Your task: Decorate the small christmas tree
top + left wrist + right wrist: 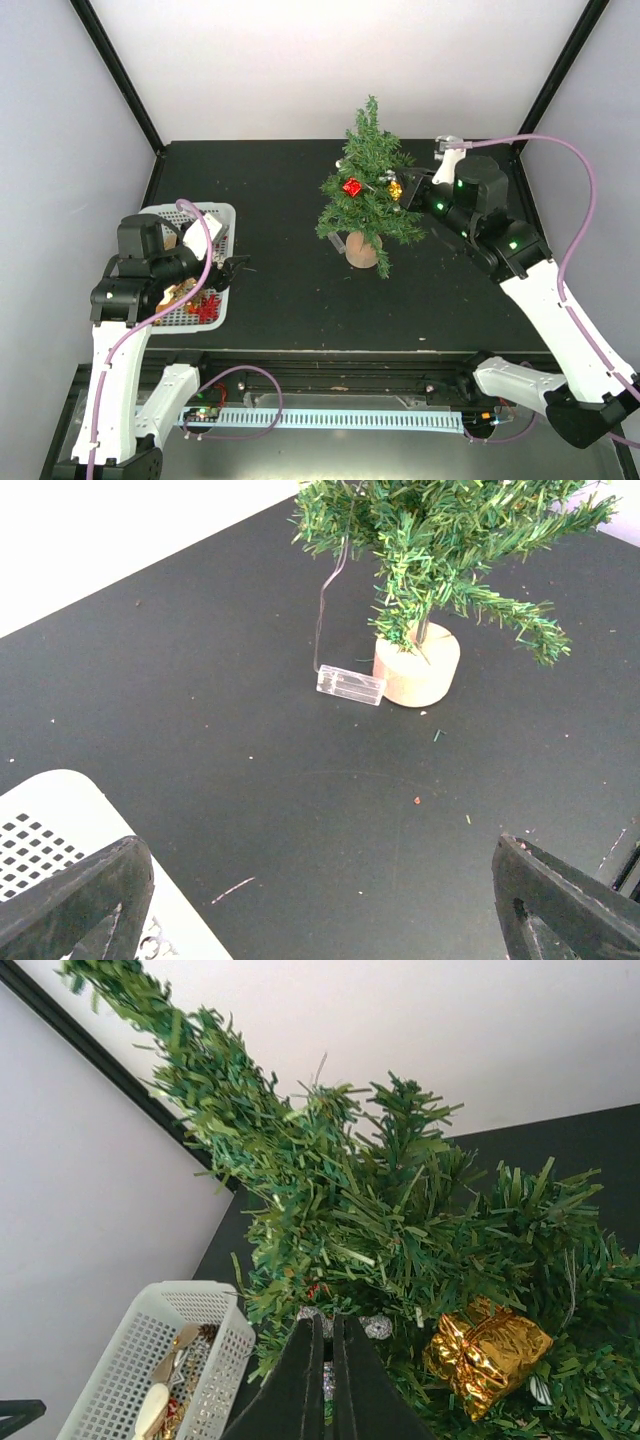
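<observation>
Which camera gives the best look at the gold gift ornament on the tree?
The right wrist view: the gold gift ornament is large and close, its foil creases clear. The top view shows it only as a small speck; the left wrist view misses it.

small christmas tree [367, 195]: is showing green needles
stump [417, 665]: is looking light tan
little present [351, 186]: is shining red
other present [487, 1353]: is glinting crinkly gold
basket [226, 213]: is showing white with rows of tiny holes
table [270, 180]: is looking black
cables [540, 138]: are looking purple
</observation>
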